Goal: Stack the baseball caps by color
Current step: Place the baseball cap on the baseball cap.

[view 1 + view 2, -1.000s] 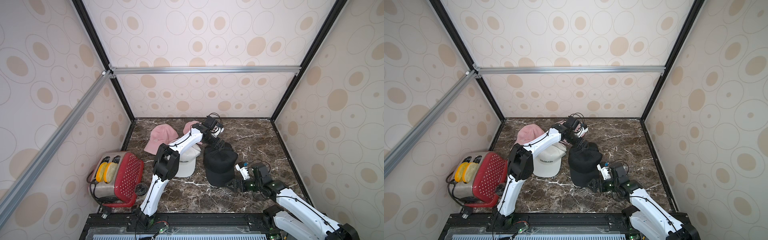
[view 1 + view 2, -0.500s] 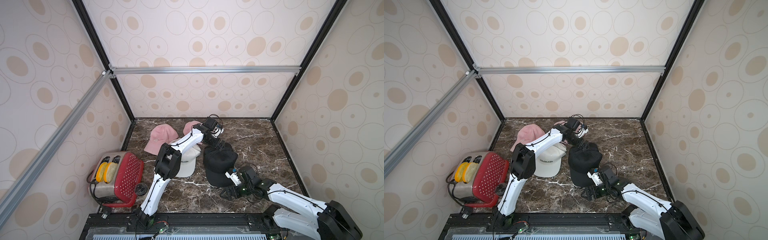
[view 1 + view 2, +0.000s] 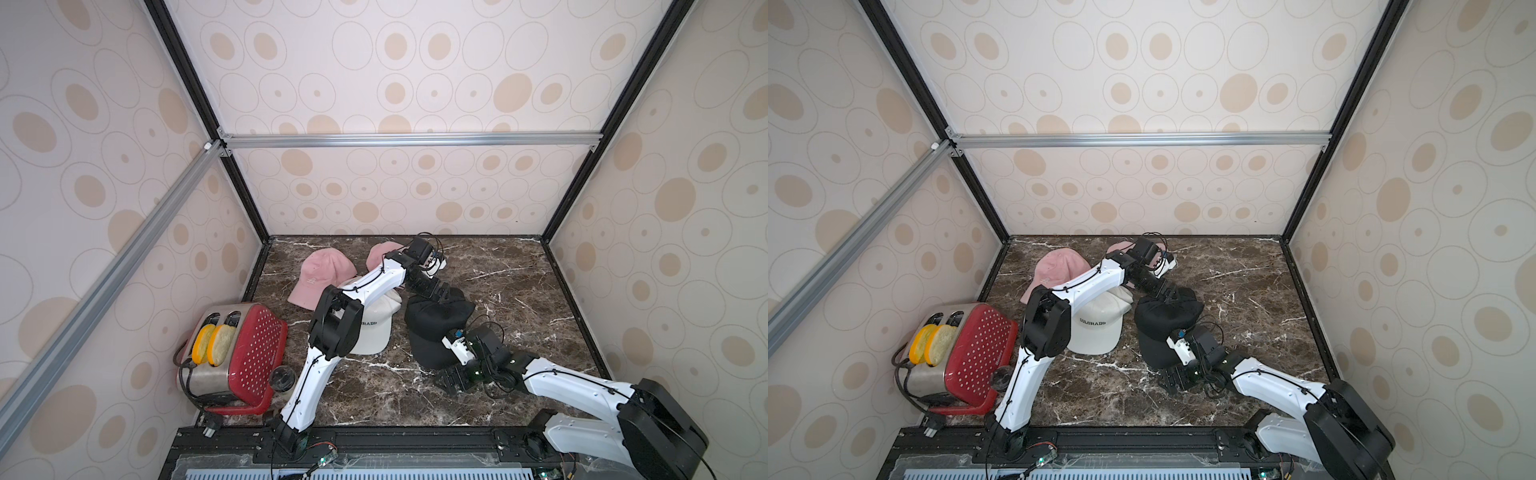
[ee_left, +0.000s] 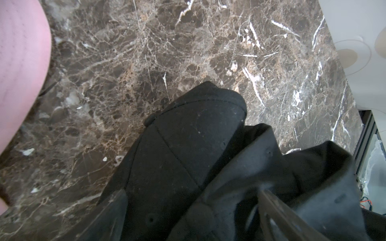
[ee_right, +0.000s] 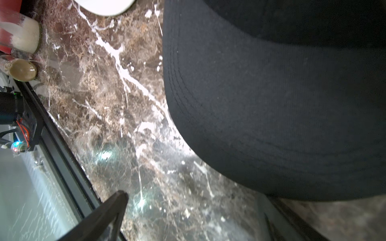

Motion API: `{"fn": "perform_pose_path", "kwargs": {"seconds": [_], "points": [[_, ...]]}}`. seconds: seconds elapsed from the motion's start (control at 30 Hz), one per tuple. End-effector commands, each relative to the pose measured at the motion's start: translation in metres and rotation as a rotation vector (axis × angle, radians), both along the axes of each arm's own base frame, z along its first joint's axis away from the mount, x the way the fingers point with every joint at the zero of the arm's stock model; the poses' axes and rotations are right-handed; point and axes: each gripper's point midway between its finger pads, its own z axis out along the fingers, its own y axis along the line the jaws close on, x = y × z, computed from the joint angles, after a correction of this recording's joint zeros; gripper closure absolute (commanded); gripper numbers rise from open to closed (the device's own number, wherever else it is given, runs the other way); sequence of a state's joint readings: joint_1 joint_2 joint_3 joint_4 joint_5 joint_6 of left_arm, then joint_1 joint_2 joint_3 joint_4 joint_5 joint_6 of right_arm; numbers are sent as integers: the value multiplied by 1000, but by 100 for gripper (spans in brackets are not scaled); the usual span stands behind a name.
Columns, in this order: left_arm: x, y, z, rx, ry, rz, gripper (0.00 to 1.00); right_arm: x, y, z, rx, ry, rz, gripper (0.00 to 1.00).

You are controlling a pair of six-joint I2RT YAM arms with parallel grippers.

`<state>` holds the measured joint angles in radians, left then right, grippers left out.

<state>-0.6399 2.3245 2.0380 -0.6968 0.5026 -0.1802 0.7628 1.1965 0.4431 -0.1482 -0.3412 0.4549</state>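
Black baseball caps (image 3: 436, 322) lie piled mid-table in both top views. My left gripper (image 3: 441, 294) is at the pile's far side, open, its jaws straddling a black crown (image 4: 188, 150) without closing on it. My right gripper (image 3: 455, 379) is low at the pile's near edge, open over bare marble, with one finger (image 5: 277, 217) beside the black brim (image 5: 271, 108). A white cap lettered "COLORADO" (image 3: 1096, 328) sits left of the pile, partly under my left arm. A pink cap (image 3: 322, 276) lies behind it. A second pink cap (image 3: 380, 253) shows behind the left forearm.
A red toaster (image 3: 245, 353) holding slices stands at the front left, with a small jar (image 3: 280, 377) beside it. Patterned walls enclose the marble table (image 3: 519, 291) on three sides. A black rail (image 3: 415, 440) runs along the front edge.
My right gripper has swung left and toward the front edge, coming down in front of the black brim. The left arm has hardly moved.
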Motion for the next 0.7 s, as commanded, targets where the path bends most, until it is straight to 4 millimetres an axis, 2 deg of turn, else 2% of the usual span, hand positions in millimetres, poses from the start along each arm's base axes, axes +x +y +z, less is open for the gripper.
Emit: {"fn": "perform_pose_path", "kwargs": {"seconds": [0.0, 0.17, 0.43, 0.57, 0.67], "points": [[-12, 2, 9, -11, 37, -13, 1, 9, 1, 0, -14, -48, -1, 0], [0, 16, 19, 70, -63, -10, 1, 4, -10, 1, -27, -66, -19, 0], [17, 24, 71, 79, -224, -3, 1, 3, -18, -6, -68, -51, -46, 0], [10, 30, 93, 61, -242, 13, 1, 3, -18, -7, -69, -49, -44, 0], [-8, 29, 102, -4, -176, 26, 1, 3, -18, -7, -69, -49, -47, 0]]}}
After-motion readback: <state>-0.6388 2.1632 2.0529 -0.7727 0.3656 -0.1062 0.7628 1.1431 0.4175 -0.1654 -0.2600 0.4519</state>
